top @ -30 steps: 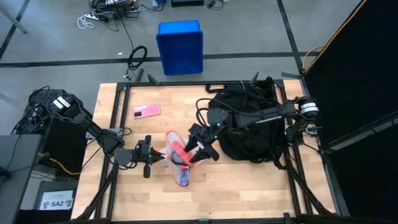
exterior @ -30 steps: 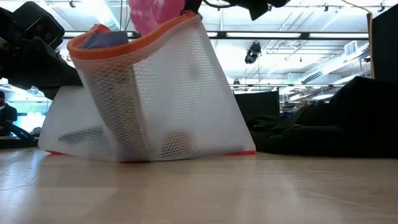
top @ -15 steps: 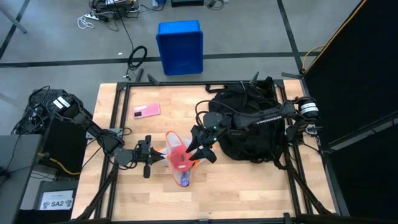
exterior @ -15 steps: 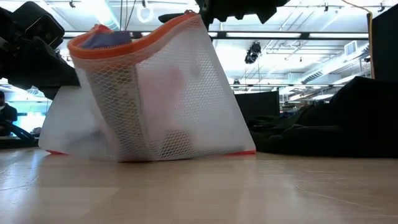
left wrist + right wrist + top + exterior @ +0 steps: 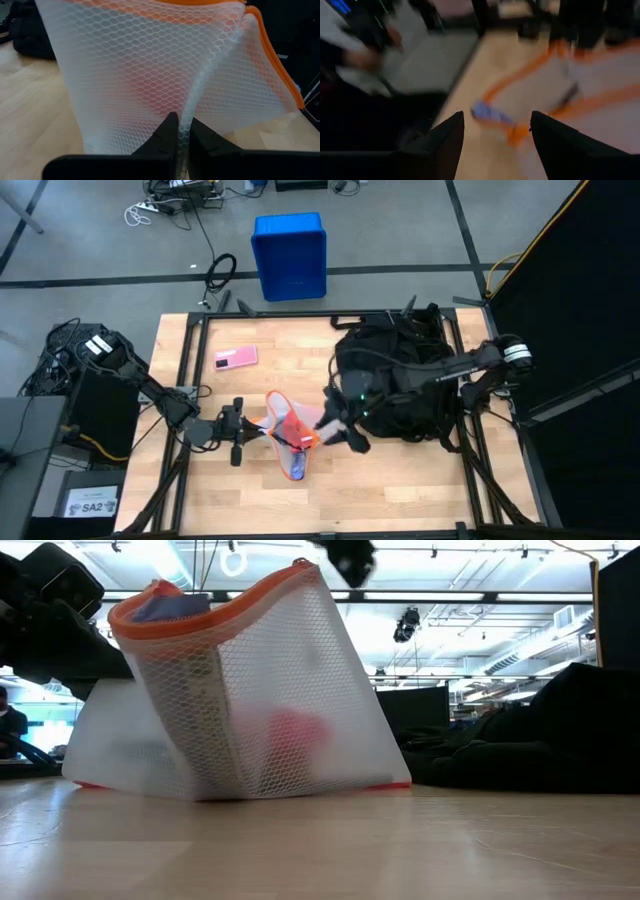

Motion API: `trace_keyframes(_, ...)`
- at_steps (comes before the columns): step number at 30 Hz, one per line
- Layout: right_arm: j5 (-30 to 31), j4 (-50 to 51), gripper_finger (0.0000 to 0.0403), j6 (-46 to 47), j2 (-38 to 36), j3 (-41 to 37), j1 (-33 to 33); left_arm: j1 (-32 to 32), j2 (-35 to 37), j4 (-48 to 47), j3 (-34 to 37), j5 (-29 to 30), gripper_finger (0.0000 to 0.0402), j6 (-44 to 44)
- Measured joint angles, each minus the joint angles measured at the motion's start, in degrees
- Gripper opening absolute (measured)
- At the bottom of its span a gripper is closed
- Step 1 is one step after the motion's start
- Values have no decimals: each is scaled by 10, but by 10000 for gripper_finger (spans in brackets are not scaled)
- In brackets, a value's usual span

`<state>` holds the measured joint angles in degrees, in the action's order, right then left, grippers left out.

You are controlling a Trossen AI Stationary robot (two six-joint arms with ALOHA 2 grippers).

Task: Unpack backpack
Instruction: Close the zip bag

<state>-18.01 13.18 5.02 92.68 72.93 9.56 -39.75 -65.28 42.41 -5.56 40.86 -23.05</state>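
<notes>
The black backpack [image 5: 400,375] lies on the table's right half and shows low at the right in the low view [image 5: 540,740]. Left of it a white mesh bag with orange trim [image 5: 285,435] [image 5: 250,690] stands open on its bottom edge. A pink-red thing [image 5: 295,735] lies inside it, and a blue item [image 5: 170,602] sits near its rim. My left gripper [image 5: 255,432] is shut on the bag's left side. My right gripper [image 5: 340,432] [image 5: 497,120] is open and empty, between the bag and the backpack, above the table. My left gripper pinches an upright fold of the mesh bag's side wall [image 5: 187,107] between its two fingers [image 5: 167,132]. It comes level from the table's left. The bag stands with its bottom on the table, and the mesh runs up and away from the fold.
A flat pink item [image 5: 235,358] lies on the table's far left part. A blue plastic crate [image 5: 290,255] stands on the floor beyond the far edge. Bare wood [image 5: 400,480] runs along the near edge. Backpack straps [image 5: 455,435] trail toward the right frame.
My right gripper held the pink-red thing above the bag's mouth, let it go, then drew back slightly toward the backpack. The thing dropped and now lies at the bottom of the bag. The bag and my left gripper stayed put.
</notes>
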Motion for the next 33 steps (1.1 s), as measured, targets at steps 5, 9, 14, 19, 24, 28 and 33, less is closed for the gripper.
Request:
trace_keyframes(5, 116, 74, 198, -12, 30, -1, 55, 0, 0, 2, 0, 0, 0, 0)
trace_keyframes(9, 140, 43, 194, -27, 65, -1, 86, 0, 0, 5, 0, 0, 0, -1)
trace_keyframes(14, 147, -15, 190, -47, 98, -1, 90, 0, 0, 5, 0, 0, 0, -9)
trace_keyframes(19, 221, -16, 190, -47, 103, -1, 80, 0, 0, 3, 0, 0, 0, -9)
trace_keyframes(24, 283, 5, 187, -49, 99, -1, 78, 0, 0, 0, 0, 0, 0, -9)
trace_keyframes(28, 270, -1, 185, -52, 102, -1, 82, 0, 0, -2, 0, 0, 0, -9)
trace_keyframes(33, 269, -45, 179, -73, 102, -1, 85, 0, 0, 1, 0, 0, 0, -9)
